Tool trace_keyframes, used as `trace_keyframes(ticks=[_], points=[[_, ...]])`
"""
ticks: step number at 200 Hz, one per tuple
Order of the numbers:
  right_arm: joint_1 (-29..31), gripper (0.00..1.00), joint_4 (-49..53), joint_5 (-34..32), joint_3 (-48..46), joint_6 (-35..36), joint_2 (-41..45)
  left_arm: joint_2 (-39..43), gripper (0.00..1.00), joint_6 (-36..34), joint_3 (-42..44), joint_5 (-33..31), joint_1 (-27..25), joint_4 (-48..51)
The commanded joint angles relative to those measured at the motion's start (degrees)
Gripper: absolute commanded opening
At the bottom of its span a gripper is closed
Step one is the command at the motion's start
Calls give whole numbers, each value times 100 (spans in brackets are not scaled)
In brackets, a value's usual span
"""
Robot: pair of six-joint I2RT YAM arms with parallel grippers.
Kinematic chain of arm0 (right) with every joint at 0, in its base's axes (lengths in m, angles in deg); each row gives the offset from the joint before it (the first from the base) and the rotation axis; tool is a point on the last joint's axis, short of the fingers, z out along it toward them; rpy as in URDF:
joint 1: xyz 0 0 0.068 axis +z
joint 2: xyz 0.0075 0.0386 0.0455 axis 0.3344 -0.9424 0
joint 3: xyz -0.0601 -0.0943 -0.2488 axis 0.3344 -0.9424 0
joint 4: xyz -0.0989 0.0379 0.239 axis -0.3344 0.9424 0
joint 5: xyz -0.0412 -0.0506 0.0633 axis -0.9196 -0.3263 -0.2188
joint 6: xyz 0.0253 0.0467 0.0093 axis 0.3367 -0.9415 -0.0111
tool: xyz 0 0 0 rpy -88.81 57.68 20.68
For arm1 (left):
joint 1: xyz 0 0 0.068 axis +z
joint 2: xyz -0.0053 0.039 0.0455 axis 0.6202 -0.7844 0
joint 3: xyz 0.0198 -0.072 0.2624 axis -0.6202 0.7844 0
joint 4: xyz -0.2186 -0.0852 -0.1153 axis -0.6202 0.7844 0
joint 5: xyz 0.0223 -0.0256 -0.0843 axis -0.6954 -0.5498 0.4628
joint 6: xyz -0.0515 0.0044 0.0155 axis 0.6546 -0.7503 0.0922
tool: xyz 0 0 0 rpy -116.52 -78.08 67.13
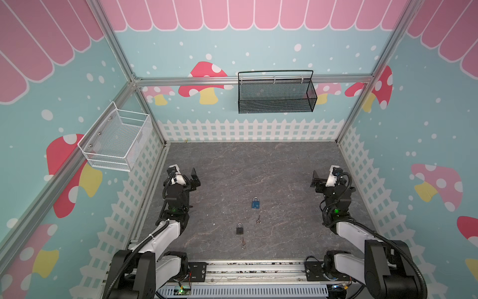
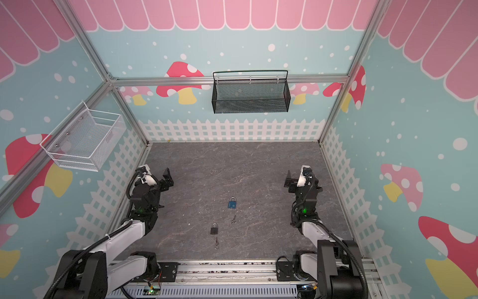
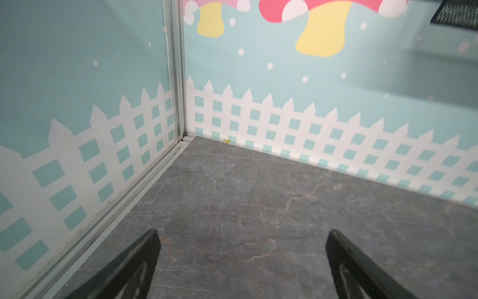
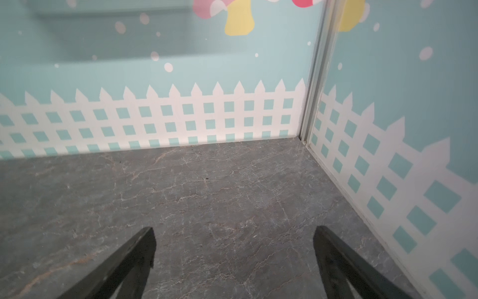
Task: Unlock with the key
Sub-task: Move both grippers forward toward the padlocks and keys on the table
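In both top views a blue padlock (image 1: pixel 255 203) (image 2: pixel 232 203) lies mid-table with a small key (image 1: pixel 258 219) (image 2: pixel 234 219) just in front of it. A black padlock (image 1: pixel 239 228) (image 2: pixel 214 229) lies nearer the front, with a second key (image 1: pixel 243 243) (image 2: pixel 216 243) below it. My left gripper (image 1: pixel 195 178) (image 2: pixel 168 178) (image 3: pixel 241 234) stands open at the left, far from the locks. At the right my right gripper (image 1: pixel 316 178) (image 2: pixel 288 178) (image 4: pixel 232 231) is open too. Both wrist views show only bare table between the fingers; no lock or key appears there.
A black mesh basket (image 1: pixel 276 93) hangs on the back wall and a white wire basket (image 1: pixel 116 141) on the left wall. The dark marbled table (image 1: pixel 258 168) is walled on three sides. A metal rail (image 1: pixel 253 268) runs along the front edge.
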Motion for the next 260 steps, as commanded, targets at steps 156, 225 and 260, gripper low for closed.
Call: trace_keyframes(ticks=[156,225,260], points=[[1918,98,5185,1469,2037,-1833,177,1779,100,3108,-1226,1854,-648,5302],[3770,98,6067,927,2376,-2703,-287,1710,100,3586,-1239,1431,-2232,5813],[4609,98,6153,434,2323,-3358,-589,1512,100,3835,-1218,1027,-2938,5795]])
